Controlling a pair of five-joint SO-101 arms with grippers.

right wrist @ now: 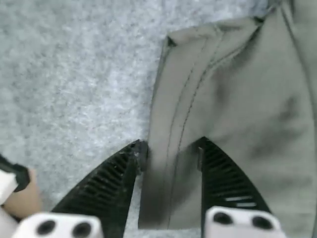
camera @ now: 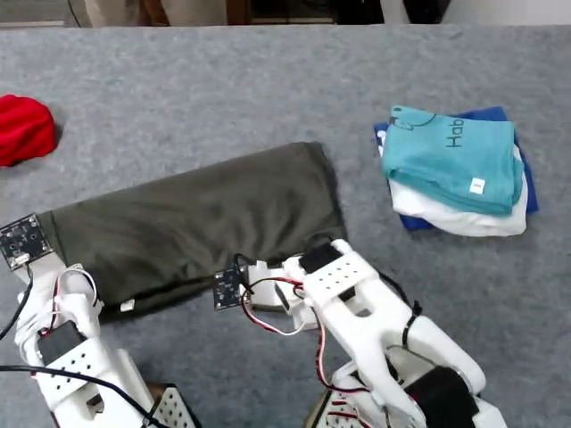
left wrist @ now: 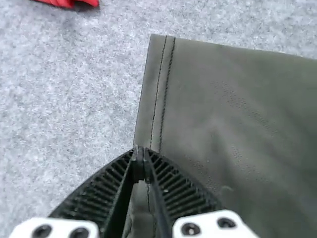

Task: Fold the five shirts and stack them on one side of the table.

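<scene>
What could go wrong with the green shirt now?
1. The left tool pinches only the very edge of the green shirt, so the cloth might slip out when lifted.
2. The right tool is open around another edge. If it closes on too little cloth or lifts late, the fold may come out crooked or bunched.

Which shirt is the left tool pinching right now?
The olive shirt, lying flat mid-table; the left tool is shut on its hem. The red shirt sits bunched apart, the teal shirt tops a stack.
</scene>
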